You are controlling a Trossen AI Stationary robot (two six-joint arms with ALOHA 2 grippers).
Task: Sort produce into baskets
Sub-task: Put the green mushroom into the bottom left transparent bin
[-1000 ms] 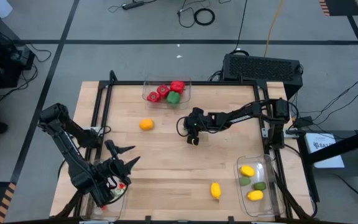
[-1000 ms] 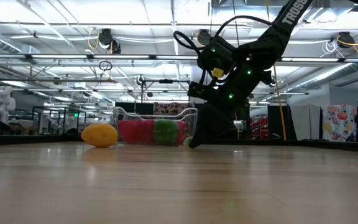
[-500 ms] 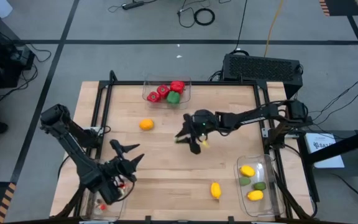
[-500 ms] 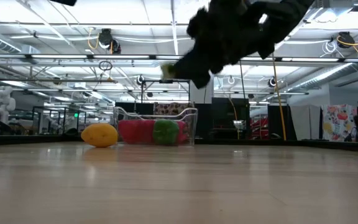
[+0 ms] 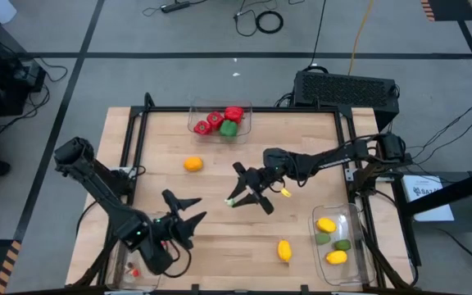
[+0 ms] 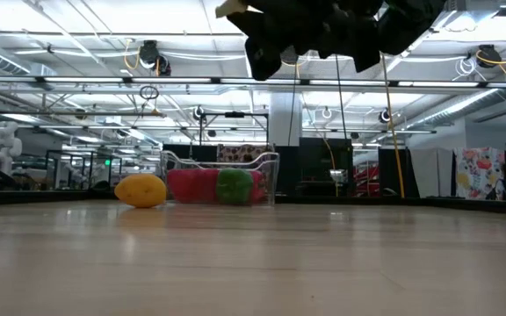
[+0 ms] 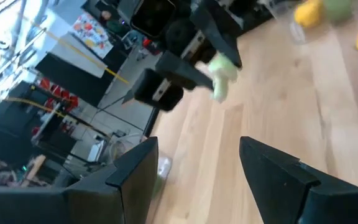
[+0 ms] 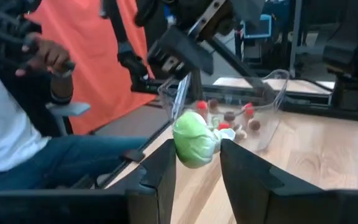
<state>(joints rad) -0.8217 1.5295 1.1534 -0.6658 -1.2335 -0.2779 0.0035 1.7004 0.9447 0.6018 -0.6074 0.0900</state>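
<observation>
Left to right across the pale wooden surface (image 5: 220, 221): the left gripper (image 5: 189, 223) hangs over the near-left corner, its dark fingers (image 7: 135, 171) spread apart around nothing, just beside the clear plastic basket of tiny red and dark bits (image 8: 241, 115). At centre, the right gripper (image 5: 238, 197) rides above the boards with its fingers (image 8: 160, 171) clamped on a small pale-green leafy toy vegetable (image 8: 194, 142), clear of the surface in the low view.

The step in hand looks like bringing that piece to the open left gripper, to hand it over. Done well, it probably means keeping the grip firm and the piece steady, and letting go only once the left gripper's fingers have closed on it.

Counted from above: three clear baskets. The far-centre rectangular basket (image 5: 247, 124) holds about three red peppers (image 5: 233, 114) and one green pepper (image 5: 229, 129). The near-right basket (image 5: 349, 220) holds two yellow lemons (image 5: 326, 224) and two green limes (image 5: 342, 244). Two pieces lie loose: an orange fruit (image 5: 192, 164) left of centre and a yellow lemon (image 5: 284, 250) near the front edge.
</observation>
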